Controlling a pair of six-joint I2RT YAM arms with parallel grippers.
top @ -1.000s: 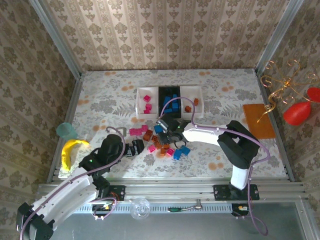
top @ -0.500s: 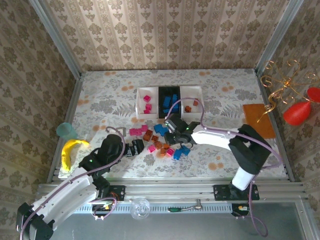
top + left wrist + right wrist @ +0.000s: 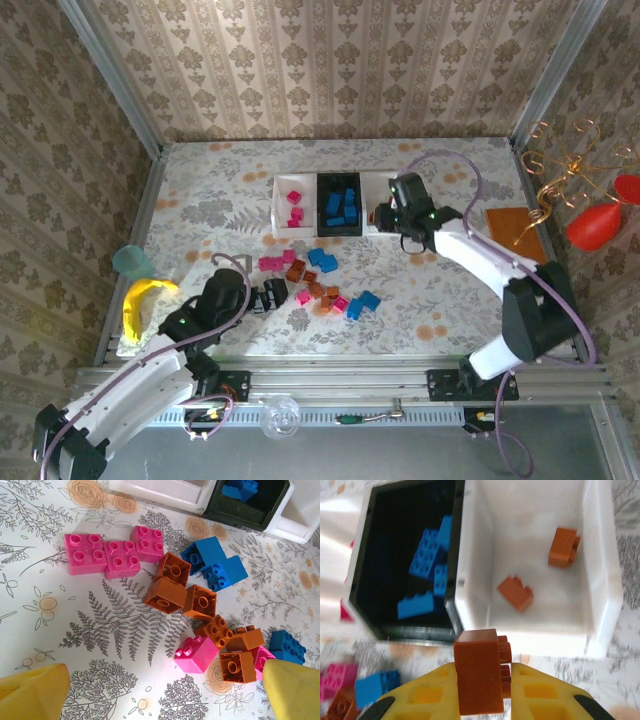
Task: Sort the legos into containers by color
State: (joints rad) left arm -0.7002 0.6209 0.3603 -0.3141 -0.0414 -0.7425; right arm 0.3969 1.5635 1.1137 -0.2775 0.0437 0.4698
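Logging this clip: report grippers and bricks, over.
Right gripper shut on orange-brown brick, at rim of right white tray. Left gripper open above loose bricks. Nothing in the way.

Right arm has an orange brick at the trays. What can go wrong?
1. The brick sits at the white tray's near rim, beside the black tray; released now, it may hit the rim and bounce out or in with the blue bricks.
2. The right gripper pinches only one end; it might slip.

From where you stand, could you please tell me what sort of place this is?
Likely a staged robot test cell, not a home: wallpaper panels box in a floral-print table, an aluminium rail runs along its near edge, and loose legos await sorting.
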